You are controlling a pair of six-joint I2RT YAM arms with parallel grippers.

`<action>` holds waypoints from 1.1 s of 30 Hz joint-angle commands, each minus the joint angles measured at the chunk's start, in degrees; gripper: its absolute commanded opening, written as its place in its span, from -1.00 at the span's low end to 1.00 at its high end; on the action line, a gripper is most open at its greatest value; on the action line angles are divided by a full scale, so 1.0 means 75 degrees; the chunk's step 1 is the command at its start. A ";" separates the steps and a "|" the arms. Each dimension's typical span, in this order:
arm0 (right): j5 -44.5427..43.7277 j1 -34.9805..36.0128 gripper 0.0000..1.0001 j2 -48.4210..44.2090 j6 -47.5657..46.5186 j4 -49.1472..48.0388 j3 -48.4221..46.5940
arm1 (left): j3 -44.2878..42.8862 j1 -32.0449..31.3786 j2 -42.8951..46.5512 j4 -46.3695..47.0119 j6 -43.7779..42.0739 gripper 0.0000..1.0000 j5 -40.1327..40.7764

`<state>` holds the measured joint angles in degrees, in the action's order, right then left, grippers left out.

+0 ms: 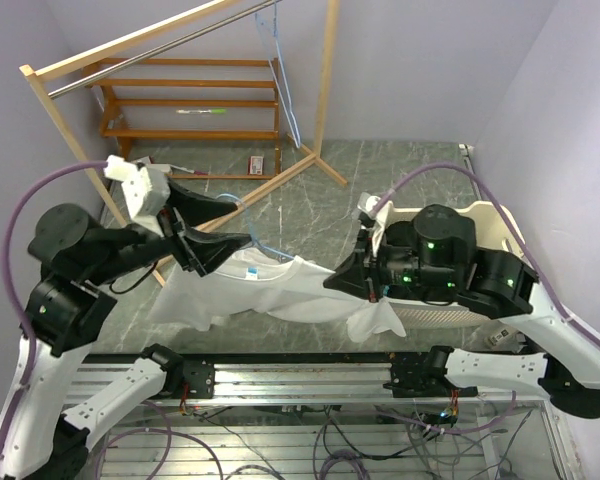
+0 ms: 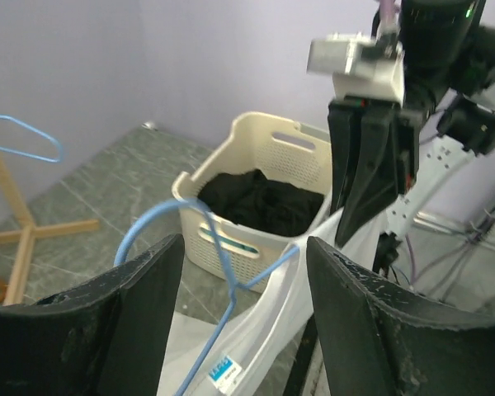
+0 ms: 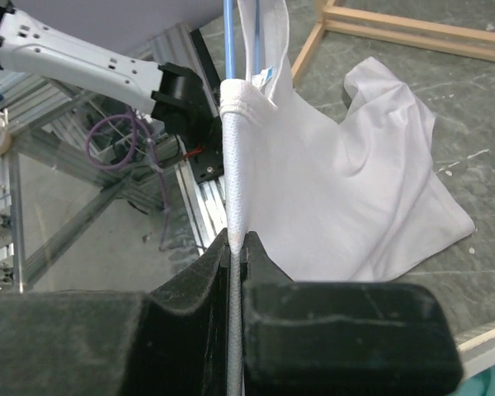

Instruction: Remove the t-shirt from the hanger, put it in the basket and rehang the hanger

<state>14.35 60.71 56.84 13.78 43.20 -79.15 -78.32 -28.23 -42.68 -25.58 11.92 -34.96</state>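
T-shirt [image 3: 371,190] lies pinched by its shoulder between right fingers [image 3: 190,285].

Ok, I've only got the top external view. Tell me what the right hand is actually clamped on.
Observer: In the right wrist view, the right hand is shut on the shoulder of the t-shirt. It is not shut on the hanger, whose blue wire runs just above it.
Operator: Now report the left hand.
Observer: The left hand is open. In its own camera the hanger wire passes through the gap, not gripped.
Operator: Check the basket too.
Observer: The basket holds dark clothing, as the left wrist view shows.
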 commanded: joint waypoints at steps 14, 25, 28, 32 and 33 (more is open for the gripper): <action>0.0653 -0.0014 -1.00 -0.1059 0.0505 -0.0719 0.0254 | 0.0635 -0.0025 0.0223 0.0584 0.0031 0.44 -0.2106; 0.1210 -0.0014 -1.00 -0.1023 0.0698 -0.1059 0.0230 | 0.0752 -0.0022 -0.0110 0.0438 -0.0219 0.40 -0.2519; 0.1355 -0.0019 -1.00 -0.1035 0.0756 -0.1175 0.0236 | 0.0772 -0.0028 -0.0179 0.0381 -0.0301 0.37 -0.2620; 0.1468 -0.0020 -1.00 -0.1031 0.0805 -0.1261 0.0244 | 0.0891 -0.0022 -0.0188 0.0770 -0.0065 0.33 -0.2789; 0.1465 -0.0014 -1.00 -0.1021 0.0799 -0.1254 0.0242 | 0.0933 -0.0021 -0.0211 0.0906 0.0023 0.32 -0.2860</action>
<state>23.31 60.71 49.87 18.98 38.04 -77.21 -72.40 -28.23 -43.88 -23.20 10.76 -53.21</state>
